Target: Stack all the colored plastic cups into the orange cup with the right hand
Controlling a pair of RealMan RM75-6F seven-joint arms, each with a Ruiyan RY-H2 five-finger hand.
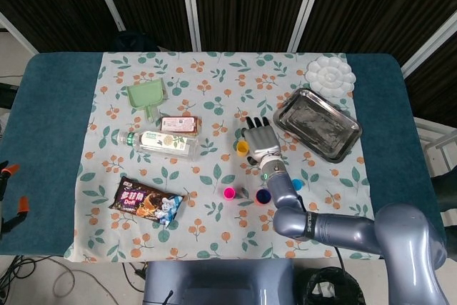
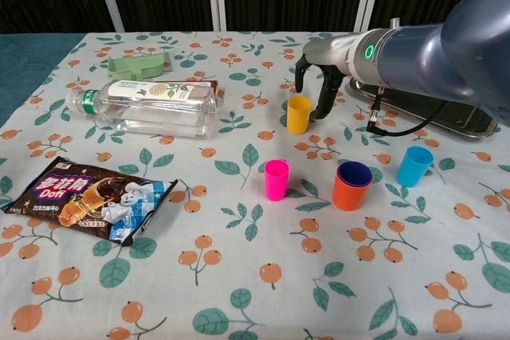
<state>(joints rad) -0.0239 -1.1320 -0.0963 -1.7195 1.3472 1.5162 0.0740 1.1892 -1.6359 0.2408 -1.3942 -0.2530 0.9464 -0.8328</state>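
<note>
Looking down from the head camera, I see my right hand (image 1: 258, 140) hanging over the middle of the flowered tablecloth (image 1: 207, 241), fingers spread and holding nothing. In the chest view the same hand (image 2: 315, 77) curves down just behind and beside the yellow cup (image 2: 299, 114), with one finger (image 2: 325, 97) reaching down along the cup's right side; I cannot tell whether it touches the cup.

The yellow cup stands upright near the centre of the cloth. Closer to the near edge, the orange cup (image 2: 351, 189) stands upright with a dark blue cup (image 2: 355, 172) already nested inside it. The pink cup (image 2: 276, 179) stands upright just to its left, apart from it, and the light blue cup (image 2: 414, 166) stands tilted slightly to its right, also apart.

My left hand shows only at the left edge of the head view.

Toward the right edge lies a metal tray (image 1: 318, 125), with a white paint palette (image 1: 330, 76) at the far right corner. On the left half of the cloth a clear plastic bottle (image 2: 147, 107) lies on its side, a green scoop (image 2: 139, 64) beyond it toward the far edge and a small brown packet (image 1: 178, 125) just beside the bottle. A dark snack bag (image 2: 84, 199) lies flat near the left near corner.
</note>
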